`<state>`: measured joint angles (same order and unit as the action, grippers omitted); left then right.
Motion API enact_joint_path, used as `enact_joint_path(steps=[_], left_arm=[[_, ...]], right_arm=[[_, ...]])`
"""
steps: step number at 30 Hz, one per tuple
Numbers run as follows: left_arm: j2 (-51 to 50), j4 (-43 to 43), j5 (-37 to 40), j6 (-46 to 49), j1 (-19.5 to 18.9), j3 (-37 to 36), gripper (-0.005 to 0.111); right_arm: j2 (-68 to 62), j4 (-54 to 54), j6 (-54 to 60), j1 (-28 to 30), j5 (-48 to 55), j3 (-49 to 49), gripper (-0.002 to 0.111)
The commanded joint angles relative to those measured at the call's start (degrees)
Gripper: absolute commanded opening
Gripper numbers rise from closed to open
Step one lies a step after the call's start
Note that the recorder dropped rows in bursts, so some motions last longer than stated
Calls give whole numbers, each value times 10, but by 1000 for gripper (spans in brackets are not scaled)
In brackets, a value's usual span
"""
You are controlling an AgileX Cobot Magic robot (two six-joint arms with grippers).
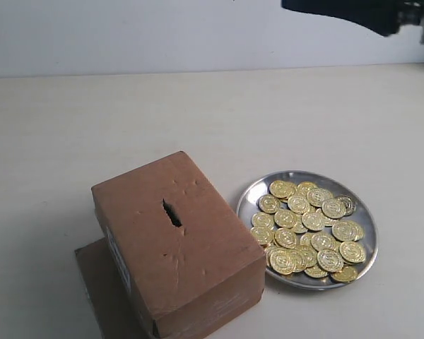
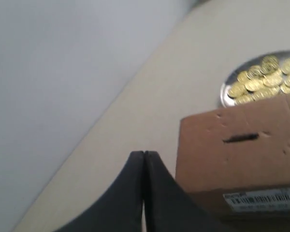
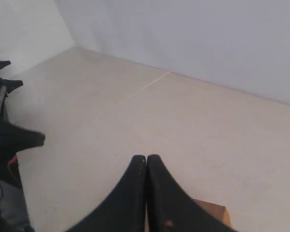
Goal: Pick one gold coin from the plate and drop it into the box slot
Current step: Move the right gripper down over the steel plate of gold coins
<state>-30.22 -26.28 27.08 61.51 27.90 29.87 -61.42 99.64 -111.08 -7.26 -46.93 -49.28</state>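
Note:
A brown cardboard box (image 1: 177,244) stands at the front of the table, with a dark ragged slot (image 1: 172,213) in its top. To its right a silver plate (image 1: 249,200) holds a heap of gold coins (image 1: 311,229). The left wrist view shows the box (image 2: 241,154), its slot (image 2: 240,138), the plate (image 2: 225,93) and coins (image 2: 263,79) beyond my left gripper (image 2: 144,153), which is shut and empty. My right gripper (image 3: 146,158) is shut and empty above bare table, far from the plate. Only a dark part of the right arm (image 1: 353,13) shows at the exterior view's top right.
A flat brown cardboard sheet (image 1: 99,282) lies under the box. A white wall (image 1: 127,32) runs behind the beige table (image 1: 198,113). Dark equipment (image 3: 5,140) stands at one edge of the right wrist view. A cardboard corner (image 3: 215,212) peeks from behind the right fingers.

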Motion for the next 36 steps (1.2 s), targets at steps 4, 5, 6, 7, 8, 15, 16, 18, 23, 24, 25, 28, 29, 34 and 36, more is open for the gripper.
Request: enact_joint_path(steps=[4, 5, 6, 7, 8, 15, 16, 18, 23, 24, 25, 28, 29, 34, 36], left_arm=[[-79, 5, 18, 89, 78, 1, 0], [-77, 5, 19, 89, 85, -2, 0], [-75, 6, 19, 89, 89, -3, 0], [-72, 6, 19, 89, 90, -6, 0], [-69, 8, 19, 89, 92, -7, 0], [-61, 29, 10, 89, 130, -12, 0], [-61, 35, 10, 89, 137, -12, 0], [-61, 49, 10, 89, 149, -12, 0], [-61, 48, 10, 89, 168, -12, 0], [-61, 46, 10, 89, 169, -12, 0], [-61, 47, 10, 89, 169, -12, 0], [-61, 48, 10, 89, 172, -12, 0], [-61, 48, 10, 89, 173, -12, 0], [-61, 47, 10, 89, 173, -12, 0], [-61, 47, 10, 89, 173, -12, 0]], right_arm=[[-110, 3, 78, 35, 157, -114, 0], [-105, 3, 96, 41, 212, -123, 0], [-98, 3, 125, 47, 264, -130, 0], [-88, 3, 148, 51, 327, -136, 0], [-76, 3, 181, 52, 385, -140, 0], [-34, -70, 393, -23, 554, -151, 0], [-34, -141, 447, -41, 555, -149, 0], [-46, -331, 622, -84, 595, -143, 0], [-121, -721, 1019, -125, 752, -142, 0], [-136, -792, 1062, -126, 767, -142, 0], [-149, -858, 1100, -127, 780, -142, 0], [-183, -1001, 1242, -131, 844, -142, 0], [-199, -1042, 1271, -131, 876, -142, 0], [-259, -1097, 1315, -131, 969, -142, 0], [-286, -1092, 1315, -131, 1007, -142, 0]])
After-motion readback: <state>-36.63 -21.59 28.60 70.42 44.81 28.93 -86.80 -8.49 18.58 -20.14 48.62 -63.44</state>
